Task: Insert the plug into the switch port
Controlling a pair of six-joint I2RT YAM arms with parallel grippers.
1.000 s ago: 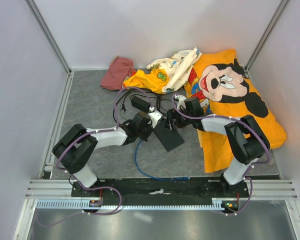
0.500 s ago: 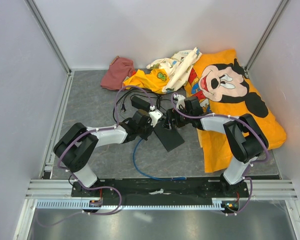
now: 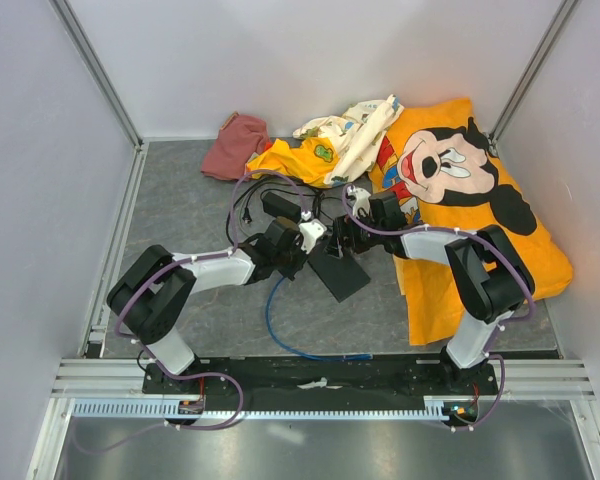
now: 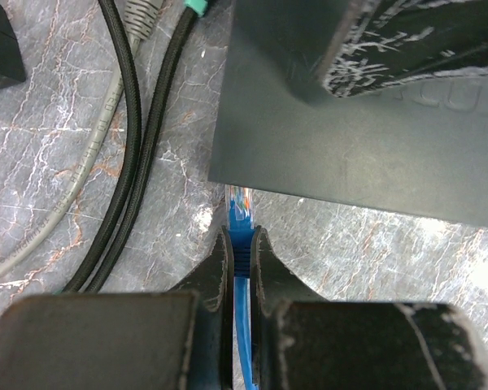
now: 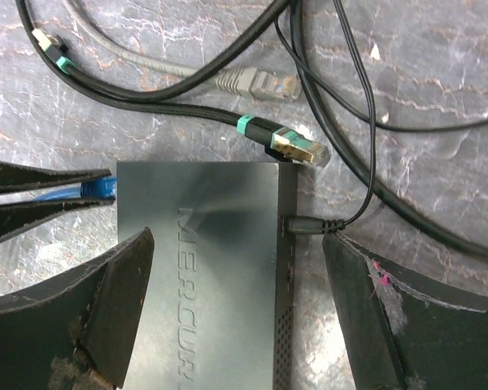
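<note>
Blue cable (image 3: 270,320) runs from near the arm bases up the grey surface (image 3: 180,220) to the left hand (image 3: 300,248). The left wrist view shows that hand (image 4: 240,244) pressed together on the cable just behind the plug (image 4: 240,203), which points forward, clear tip against the near edge of the switch (image 4: 350,154). Whether the tip has entered a port cannot be told; the edge hides it.

The switch (image 3: 340,272) lies flat, mid-surface, between the two hands. The right hand (image 5: 240,244) is spread, one finger on either side of the switch (image 5: 203,244), above its lettered top. Contact is not clear.

Beyond the switch, a thin black cord (image 5: 309,226) is plugged into its side. A gold-tipped black cable (image 5: 297,146) lies just beside its far corner, and a grey cable (image 5: 260,84) lies loose past that.

At the far wall, an orange cartoon cloth (image 3: 460,170) and a maroon cloth (image 3: 238,145) lie bunched.
</note>
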